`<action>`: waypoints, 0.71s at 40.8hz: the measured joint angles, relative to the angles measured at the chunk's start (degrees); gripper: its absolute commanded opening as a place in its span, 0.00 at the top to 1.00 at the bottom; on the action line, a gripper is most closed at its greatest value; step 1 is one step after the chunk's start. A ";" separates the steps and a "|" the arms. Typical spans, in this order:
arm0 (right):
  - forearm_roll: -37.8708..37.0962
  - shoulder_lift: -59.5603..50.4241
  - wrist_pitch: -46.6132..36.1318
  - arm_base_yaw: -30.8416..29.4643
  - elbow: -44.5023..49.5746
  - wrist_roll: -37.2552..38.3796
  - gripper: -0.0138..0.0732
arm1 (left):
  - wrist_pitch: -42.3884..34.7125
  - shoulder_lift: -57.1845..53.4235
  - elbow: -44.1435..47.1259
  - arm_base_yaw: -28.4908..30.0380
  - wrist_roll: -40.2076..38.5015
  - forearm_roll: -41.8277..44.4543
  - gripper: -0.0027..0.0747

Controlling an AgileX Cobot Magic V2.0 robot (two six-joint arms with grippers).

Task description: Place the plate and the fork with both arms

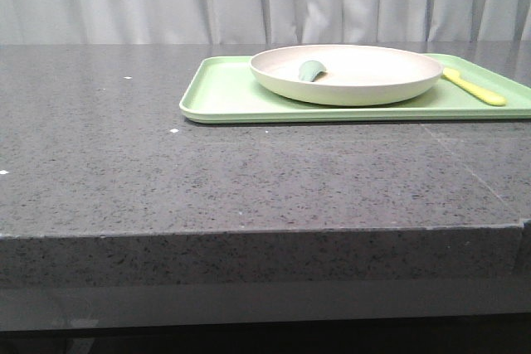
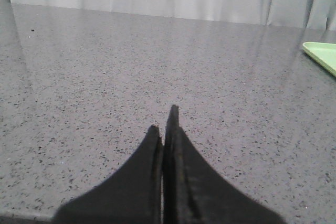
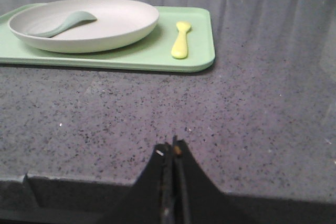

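On the grey speckled table lies a flat light green tray, and I take this tray as the reference for all places. The plate, cream and round with a raised rim, stands on the tray and covers much of its middle part. Inside the plate, toward the tray's left side, rests a muted green-grey spoon-like piece; its handle leans up on the plate's inner wall. The fork, pale yellow and small, lies on the tray's right part, just beside the plate but apart from it, not touching the rim. In the right wrist view the same fork lies lengthwise on the bare green strip between the plate and the tray's right edge.

Both arms are off the tray. The left gripper is low over the bare table, well apart from the tray, of which only one corner is seen; its two black fingers are pressed together with nothing between them. The right gripper is near the table's front edge, in front of the tray's right end, with its fingers also together and holding nothing.
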 measured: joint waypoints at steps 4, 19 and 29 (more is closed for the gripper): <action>0.00 -0.03 0.34 0.00 0.22 0.00 0.92 | 0.09 0.00 0.00 0.00 0.00 0.00 0.99; 0.00 -0.12 0.46 0.00 0.22 0.00 0.92 | 0.09 0.00 0.00 0.00 0.00 0.00 0.99; 0.00 -0.12 0.46 0.00 0.22 0.00 0.92 | 0.09 0.00 0.00 0.00 0.00 0.00 0.99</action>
